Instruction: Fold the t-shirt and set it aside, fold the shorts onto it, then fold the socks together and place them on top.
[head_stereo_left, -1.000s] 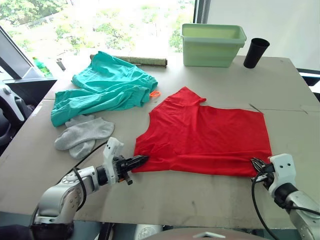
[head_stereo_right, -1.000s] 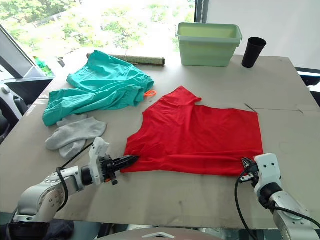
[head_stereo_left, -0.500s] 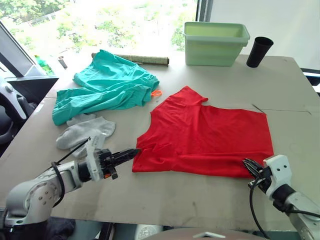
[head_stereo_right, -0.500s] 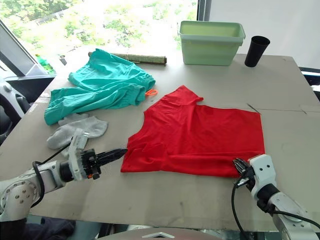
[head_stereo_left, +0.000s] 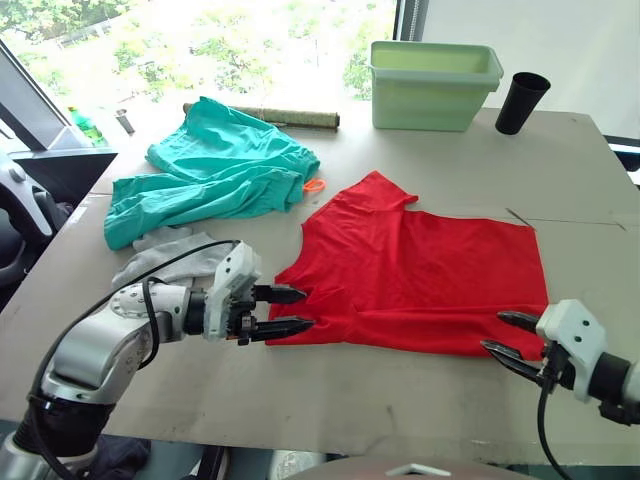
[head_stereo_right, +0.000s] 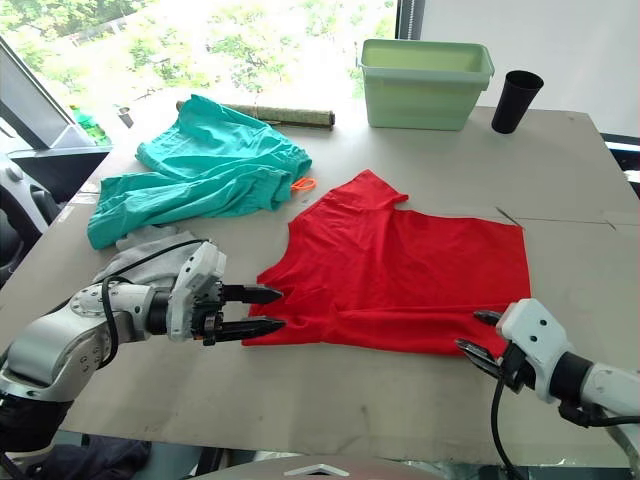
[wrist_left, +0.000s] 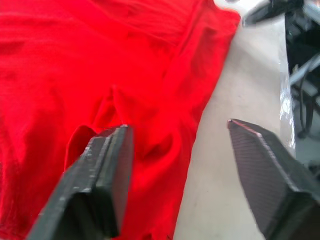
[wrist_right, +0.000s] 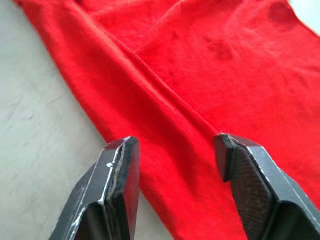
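Note:
The red t-shirt (head_stereo_left: 420, 265) lies partly folded on the table, one sleeve pointing toward the far side. My left gripper (head_stereo_left: 300, 310) is open at its near left corner, with the hem between the spread fingers (wrist_left: 107, 165). At the shirt's near right corner my right gripper (head_stereo_left: 495, 332) is also open, its fingers (wrist_right: 117, 175) straddling the folded edge of the t-shirt (wrist_right: 200, 90). The teal shorts (head_stereo_left: 215, 175) lie crumpled at the far left. The grey socks (head_stereo_left: 165, 258) sit beside them, partly hidden behind my left arm.
A pale green bin (head_stereo_left: 435, 72) and a black cup (head_stereo_left: 522, 103) stand at the far right edge. A rolled mat (head_stereo_left: 270, 117) lies behind the shorts. Bare table (head_stereo_left: 400, 400) runs along the near edge.
Both grippers went from shut to open. The left one drew back to the left, then returned to the shirt's near left corner. The right one stays at the near right corner.

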